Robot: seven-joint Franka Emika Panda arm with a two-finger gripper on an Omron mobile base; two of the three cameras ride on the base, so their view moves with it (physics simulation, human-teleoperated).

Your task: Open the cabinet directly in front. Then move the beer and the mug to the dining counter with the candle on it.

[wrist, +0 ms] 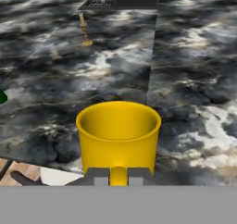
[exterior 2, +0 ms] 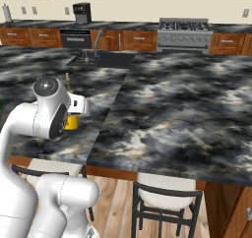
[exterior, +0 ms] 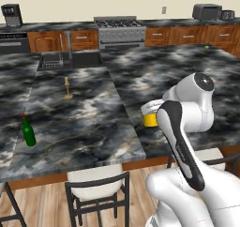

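Mug upright, mouth up, lower centre of hand view; handle pinched in closed gripper.

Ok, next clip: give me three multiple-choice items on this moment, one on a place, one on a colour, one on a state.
1. Where does the beer stand?
A. On the dining counter, near its front edge
B. In the sink
C. On the stove

2. What colour is the mug?
A. Red
B. Yellow
C. White

3. How do the fingers stand on the mug?
A. Wide open, well above it
B. Shut on its handle, mug upright
C. Shut on the candle

Key:
1 A: in the left base view the green bottle stands upright on the dark marble, nearer the stools than the candle.
2 B: the hand view shows a plain yellow cup.
3 B: in the hand view the grey tips close on the small yellow handle at the mug's near side, its mouth facing up.
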